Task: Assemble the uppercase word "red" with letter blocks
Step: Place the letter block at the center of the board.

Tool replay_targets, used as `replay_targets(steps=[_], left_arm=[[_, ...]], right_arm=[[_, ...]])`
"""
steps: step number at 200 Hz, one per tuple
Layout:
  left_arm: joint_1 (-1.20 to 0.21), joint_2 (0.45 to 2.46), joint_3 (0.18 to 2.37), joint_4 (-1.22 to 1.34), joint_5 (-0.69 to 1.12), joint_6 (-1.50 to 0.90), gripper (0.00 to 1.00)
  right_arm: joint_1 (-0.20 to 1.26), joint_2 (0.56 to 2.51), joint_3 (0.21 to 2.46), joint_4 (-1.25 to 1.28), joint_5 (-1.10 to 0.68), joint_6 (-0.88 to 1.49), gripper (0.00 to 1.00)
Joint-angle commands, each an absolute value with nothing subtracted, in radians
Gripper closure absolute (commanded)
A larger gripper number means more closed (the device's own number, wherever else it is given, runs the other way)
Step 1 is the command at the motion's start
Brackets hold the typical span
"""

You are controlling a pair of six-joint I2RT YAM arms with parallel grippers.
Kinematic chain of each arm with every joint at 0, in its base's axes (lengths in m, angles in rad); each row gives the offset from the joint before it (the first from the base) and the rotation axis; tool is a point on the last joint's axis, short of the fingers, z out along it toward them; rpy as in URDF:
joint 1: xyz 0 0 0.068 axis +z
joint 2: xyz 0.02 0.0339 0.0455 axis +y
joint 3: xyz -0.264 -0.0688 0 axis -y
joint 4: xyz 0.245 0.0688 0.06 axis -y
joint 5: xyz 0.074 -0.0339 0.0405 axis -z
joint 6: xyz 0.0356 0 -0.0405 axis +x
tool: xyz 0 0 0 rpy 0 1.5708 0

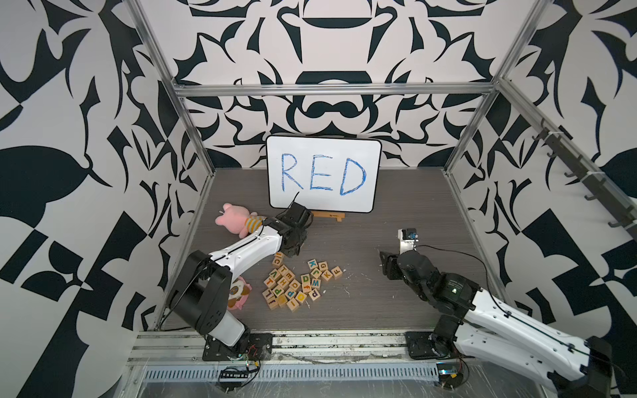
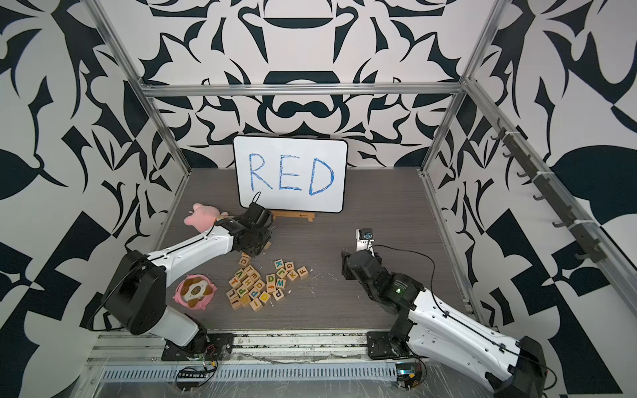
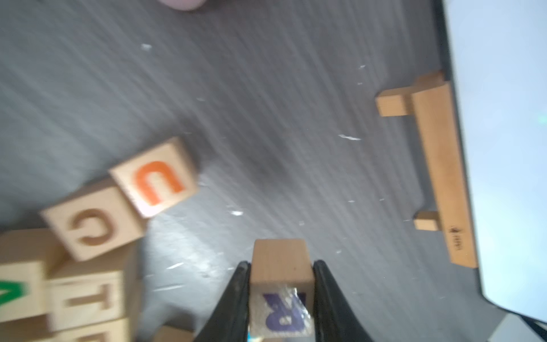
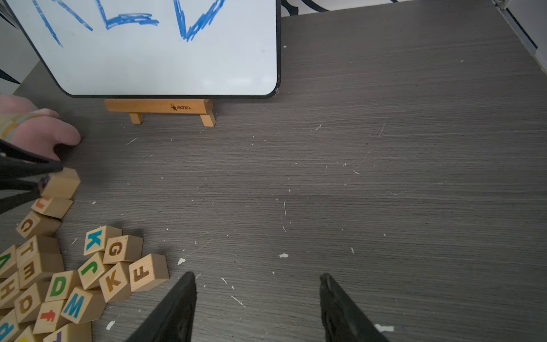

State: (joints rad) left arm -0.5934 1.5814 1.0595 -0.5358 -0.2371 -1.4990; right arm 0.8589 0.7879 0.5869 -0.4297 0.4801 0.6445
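The letter blocks (image 1: 296,284) lie in a loose pile left of centre in both top views. My left gripper (image 3: 281,263) is shut on the block with a dark-purple R (image 3: 282,311) and holds it just above the table beyond the pile's far end. The held block (image 4: 60,183) also shows in the right wrist view. A green D block (image 4: 59,285) and an E block (image 4: 29,271) rest in the pile. My right gripper (image 4: 257,277) is open over bare table to the right of the pile. The word "red" in blocks is not in view.
A whiteboard (image 1: 324,172) with blue handwritten RED stands on a wooden easel (image 1: 327,216) at the back. A pink plush toy (image 1: 234,218) lies behind my left arm. Another pink toy (image 2: 194,291) sits left of the pile. Metal frame posts line the table's edges.
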Motion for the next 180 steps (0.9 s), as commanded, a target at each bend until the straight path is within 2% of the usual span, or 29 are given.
replay_targets(steps=[1,47,75,110,124,180], left_arm=[[-0.580,1.652,1.118,-0.563,-0.218,-1.575,0.83],[-0.568,1.752,1.160,-0.586,-0.211,-1.638,0.84],[-0.566,1.788,1.191,-0.628,-0.228,-1.647,0.80],[-0.566,1.802,1.188,-0.612,-0.212,-1.646,0.69],[-0.566,1.796,1.181,-0.606,-0.217,-1.643,0.57],[-0.546,1.729,1.145,-0.581,-0.181,-1.605,0.41]], right_arm=[[0.864,0.809,0.632,-0.428,0.490,0.656,0.35],[0.864,0.850,0.632,-0.411,0.464,0.661,0.33],[0.864,0.885,0.624,-0.388,0.437,0.651,0.32],[0.865,0.946,0.630,-0.329,0.389,0.637,0.30],[0.865,0.973,0.634,-0.306,0.378,0.632,0.30],[0.867,1.070,0.678,-0.253,0.346,0.597,0.29]])
